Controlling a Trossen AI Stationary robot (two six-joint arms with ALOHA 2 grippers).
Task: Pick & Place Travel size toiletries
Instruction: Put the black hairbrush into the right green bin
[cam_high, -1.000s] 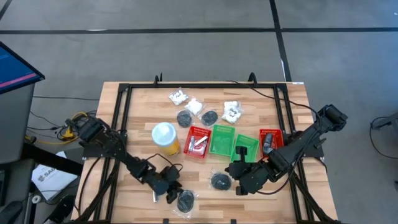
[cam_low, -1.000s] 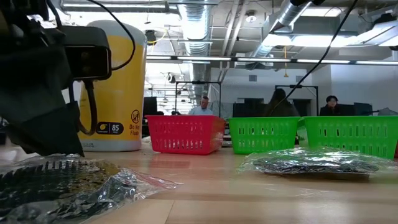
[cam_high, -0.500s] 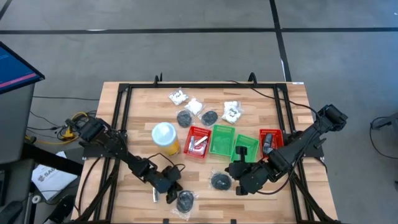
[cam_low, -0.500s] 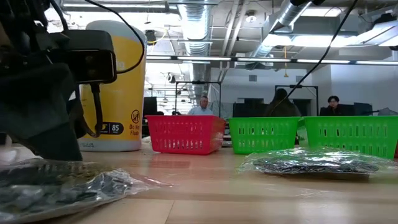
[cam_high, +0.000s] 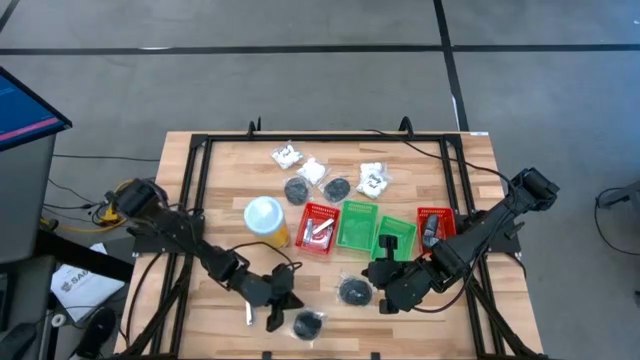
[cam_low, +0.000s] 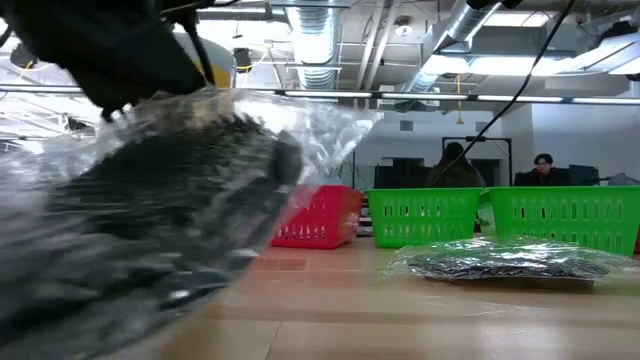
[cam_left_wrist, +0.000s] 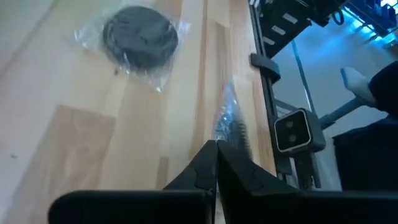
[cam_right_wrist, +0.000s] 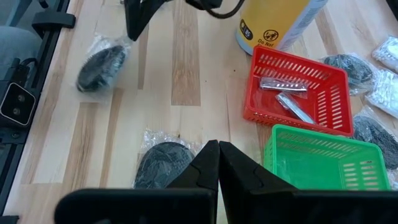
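The left pincer (cam_high: 283, 312) is pinching the clear wrapper of a dark grey disc (cam_high: 306, 323), its fingers pressed together on the plastic so the disc is hanging just beside it, off the desk (cam_high: 225, 215), judging from the low view. Gripping the loose film likely spares the flat disc itself. The right pincer (cam_high: 384, 300) is resting pressed together, empty, just beside a second bagged disc (cam_high: 351, 291), waiting. The red bin (cam_high: 318, 228) beyond already holds silvery tubes (cam_right_wrist: 286, 93).
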